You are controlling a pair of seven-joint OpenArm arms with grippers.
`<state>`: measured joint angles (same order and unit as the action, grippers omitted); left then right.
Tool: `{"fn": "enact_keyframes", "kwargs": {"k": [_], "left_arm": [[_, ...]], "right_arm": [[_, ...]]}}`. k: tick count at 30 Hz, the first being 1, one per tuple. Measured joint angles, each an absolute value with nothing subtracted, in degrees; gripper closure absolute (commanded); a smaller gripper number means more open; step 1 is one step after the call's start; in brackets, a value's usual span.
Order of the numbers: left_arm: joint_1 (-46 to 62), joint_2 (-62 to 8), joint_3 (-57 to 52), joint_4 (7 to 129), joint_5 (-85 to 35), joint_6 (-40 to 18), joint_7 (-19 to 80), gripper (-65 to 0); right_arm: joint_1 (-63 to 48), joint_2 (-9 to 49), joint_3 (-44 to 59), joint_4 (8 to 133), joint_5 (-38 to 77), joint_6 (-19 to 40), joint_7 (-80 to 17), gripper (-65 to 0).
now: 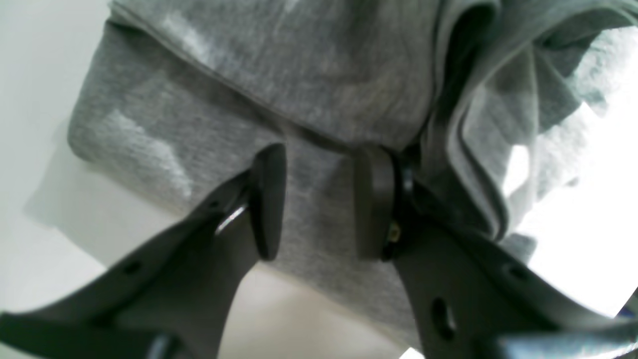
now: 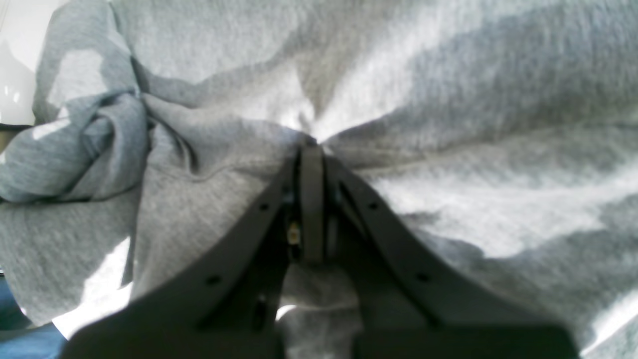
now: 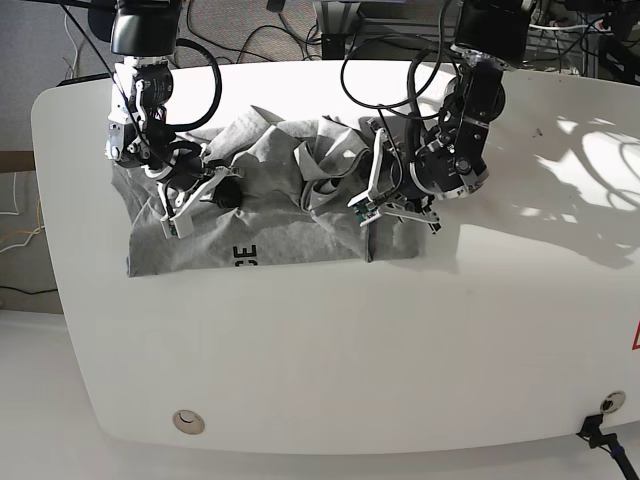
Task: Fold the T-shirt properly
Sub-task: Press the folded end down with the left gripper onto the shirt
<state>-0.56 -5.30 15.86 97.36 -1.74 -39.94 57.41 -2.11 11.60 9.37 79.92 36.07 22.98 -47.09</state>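
The heather-grey T-shirt (image 3: 290,235) lies crumpled on the white table (image 3: 400,330), with black letters (image 3: 246,254) showing near its front edge. My right gripper (image 2: 311,145) is shut on a pinch of the T-shirt (image 2: 448,99), and the cloth puckers at its tips; in the base view that right gripper (image 3: 205,190) is over the shirt's left part. My left gripper (image 1: 321,164) has its pads apart above the T-shirt (image 1: 209,114), with nothing between them. In the base view the left gripper (image 3: 385,200) is at the shirt's right edge.
Cables (image 3: 300,30) and equipment crowd the far table edge. A round fitting (image 3: 187,422) sits near the front edge. Bright sun patches (image 3: 590,160) fall on the right of the table.
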Motion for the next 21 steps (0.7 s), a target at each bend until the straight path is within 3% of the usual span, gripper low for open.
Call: {"fn": "enact_keyframes", "kwargs": {"k": [6,21], "left_arm": [[-0.75,-5.23,15.88,94.06,-1.54,-39.94,57.41,-20.0],[-8.19,3.92,15.79,89.62,-1.48,-39.94,57.43,-20.0]], "right_arm": [[-2.11,11.60,9.37,79.92,36.10,22.98,-47.11,0.0],[-2.13,11.57,9.37,79.92,36.21,23.00,-47.07,0.0]]}}
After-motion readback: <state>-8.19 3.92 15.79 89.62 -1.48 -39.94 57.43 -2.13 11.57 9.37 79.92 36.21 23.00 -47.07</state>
